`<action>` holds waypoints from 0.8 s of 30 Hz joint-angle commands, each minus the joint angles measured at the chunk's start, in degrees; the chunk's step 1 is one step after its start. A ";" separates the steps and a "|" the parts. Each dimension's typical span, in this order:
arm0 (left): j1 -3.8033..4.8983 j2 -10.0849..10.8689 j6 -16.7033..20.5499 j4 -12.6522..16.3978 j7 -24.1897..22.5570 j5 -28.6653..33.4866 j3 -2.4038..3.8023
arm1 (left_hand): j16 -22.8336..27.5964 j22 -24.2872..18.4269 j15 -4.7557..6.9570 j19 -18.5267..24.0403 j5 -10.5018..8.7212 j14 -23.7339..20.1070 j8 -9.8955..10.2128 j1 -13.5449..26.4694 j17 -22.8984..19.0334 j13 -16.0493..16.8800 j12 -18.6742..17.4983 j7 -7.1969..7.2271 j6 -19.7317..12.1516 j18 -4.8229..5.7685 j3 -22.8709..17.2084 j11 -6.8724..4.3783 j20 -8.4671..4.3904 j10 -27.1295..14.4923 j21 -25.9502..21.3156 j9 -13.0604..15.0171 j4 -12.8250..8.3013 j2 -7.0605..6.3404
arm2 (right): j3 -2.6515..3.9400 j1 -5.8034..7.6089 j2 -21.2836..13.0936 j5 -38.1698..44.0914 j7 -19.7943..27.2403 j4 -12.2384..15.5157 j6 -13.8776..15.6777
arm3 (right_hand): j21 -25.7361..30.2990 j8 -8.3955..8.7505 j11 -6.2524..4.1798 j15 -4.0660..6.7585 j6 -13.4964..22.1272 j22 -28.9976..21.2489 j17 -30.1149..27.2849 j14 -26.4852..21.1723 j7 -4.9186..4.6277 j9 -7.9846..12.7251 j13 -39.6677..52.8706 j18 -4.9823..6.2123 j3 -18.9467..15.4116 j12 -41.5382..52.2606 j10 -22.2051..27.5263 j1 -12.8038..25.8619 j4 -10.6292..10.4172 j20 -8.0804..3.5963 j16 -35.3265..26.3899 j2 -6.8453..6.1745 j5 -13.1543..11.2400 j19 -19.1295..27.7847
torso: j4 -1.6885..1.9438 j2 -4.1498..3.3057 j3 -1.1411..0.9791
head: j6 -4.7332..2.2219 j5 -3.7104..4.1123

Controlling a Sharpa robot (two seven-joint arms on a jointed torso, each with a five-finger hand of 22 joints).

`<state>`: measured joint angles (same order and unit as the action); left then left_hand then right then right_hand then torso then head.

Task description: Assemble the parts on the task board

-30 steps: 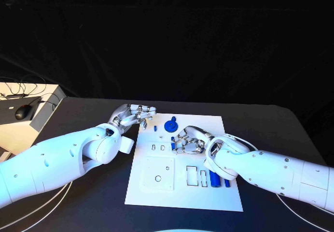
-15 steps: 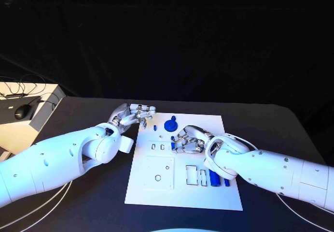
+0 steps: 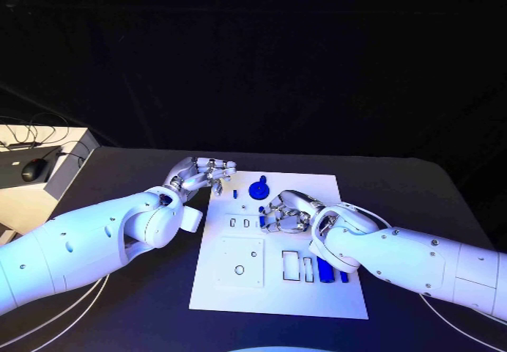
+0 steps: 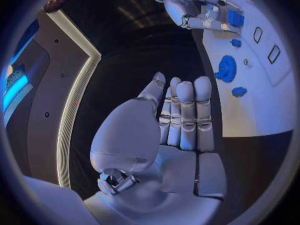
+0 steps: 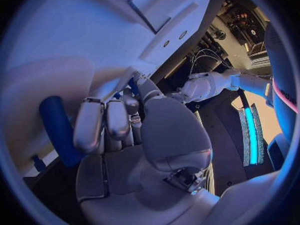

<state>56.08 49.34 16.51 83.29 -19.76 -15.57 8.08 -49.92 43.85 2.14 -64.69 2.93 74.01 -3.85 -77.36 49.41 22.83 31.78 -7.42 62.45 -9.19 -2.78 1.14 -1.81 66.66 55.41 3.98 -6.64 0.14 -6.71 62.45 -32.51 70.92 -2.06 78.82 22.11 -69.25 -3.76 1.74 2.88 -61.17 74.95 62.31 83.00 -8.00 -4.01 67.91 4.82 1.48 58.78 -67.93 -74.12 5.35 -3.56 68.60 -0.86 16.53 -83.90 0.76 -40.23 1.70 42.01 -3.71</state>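
Note:
The white task board (image 3: 277,297) lies mid-table. Over its middle, my right hand (image 3: 287,211) is curled with its fingertips down by the small slots; a small blue part (image 5: 133,87) shows pinched between thumb and finger. The same right hand (image 4: 200,10) has a blue piece (image 4: 235,18) at its fingertips. My left hand (image 3: 201,176) hovers off the board's far left corner, fingers together and holding nothing (image 4: 181,120). A blue gear (image 3: 260,192) and a small blue peg (image 3: 234,195) stand near that corner. Blue bars (image 3: 325,271) lie beside my right forearm.
A square recessed plate (image 3: 241,262) and narrow slots (image 3: 291,265) take up the board's near half. A pale cabinet with a mouse (image 3: 31,170) stands off the table's left side. White cables (image 3: 64,312) run under my left arm.
My right hand has stayed by the small slots. The left hand and the parts on the board stay where they were.

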 commanded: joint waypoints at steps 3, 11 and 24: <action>-0.02 -0.09 -0.80 0.01 -0.36 -0.28 0.03 | -0.25 0.21 -0.06 0.04 -0.05 -0.31 -0.23 -0.26 -0.14 -0.42 -0.54 0.04 -0.38 -0.73 0.05 0.22 -0.03 -0.02 -0.17 0.02 -0.28 0.07 | -0.07 -0.10 -0.28 0.89 -1.47 -0.28 0.92 | 0.09 -0.16 0.24 -0.57 1.22 9.80 0.09 -0.03 -0.25 0.08 -0.25 -0.74 -0.47 -0.34 0.67 0.10 -0.09 0.45 -0.21 -0.81 -0.29 -2.45 | 0.00 0.00 0.00 | 0.04 0.05; -0.03 -0.12 -0.76 -0.02 -0.41 -0.27 0.03 | -0.29 0.24 -0.07 0.03 -0.04 -0.27 -0.23 -0.29 -0.14 -0.54 -0.69 0.05 -0.42 -0.73 0.05 0.24 -0.02 -0.10 -0.17 0.02 -0.31 0.04 | -0.07 -0.11 -0.36 0.77 -1.19 -0.11 1.85 | 0.12 -0.15 0.47 -0.76 2.35 9.79 0.16 -0.06 -0.55 0.08 -0.64 -0.66 -0.78 -0.55 1.18 0.00 -0.24 0.65 -0.14 -1.16 -0.30 -2.44 | 0.00 -0.02 0.00 | 0.06 0.04; -0.03 -0.15 -1.04 -0.10 -0.11 -0.46 0.02 | -0.51 0.33 -0.12 0.09 -0.05 -0.34 -0.18 -0.16 -0.06 -0.72 -0.83 0.05 -0.67 -0.73 0.15 0.29 0.01 -0.13 -0.21 0.00 -0.27 -0.08 | -0.05 -0.12 -2.12 -3.32 4.80 1.16 3.03 | 0.53 -0.13 0.84 -1.04 3.94 9.70 -0.04 -0.17 -0.93 0.07 -1.14 -0.52 -1.69 -0.43 1.74 0.66 -1.15 0.94 -0.34 -2.38 -0.04 -2.29 | 0.03 0.01 0.00 | -0.03 0.02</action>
<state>56.08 49.28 16.48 83.17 -19.74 -15.59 8.08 -50.31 44.12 2.14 -64.69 2.93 74.01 -3.85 -77.36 49.33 22.15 31.23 -7.33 62.16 -9.20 -2.78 1.14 -1.81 66.66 55.41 3.98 -6.64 0.14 -6.81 62.29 -34.27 70.18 -0.99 79.97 23.85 -68.99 -3.75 2.58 2.14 -57.77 74.99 62.33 82.68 -8.71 -3.96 66.82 4.82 -0.03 58.47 -66.48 -73.35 4.16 -3.03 68.50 -2.85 16.53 -84.01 0.79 -40.25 1.69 42.04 -3.64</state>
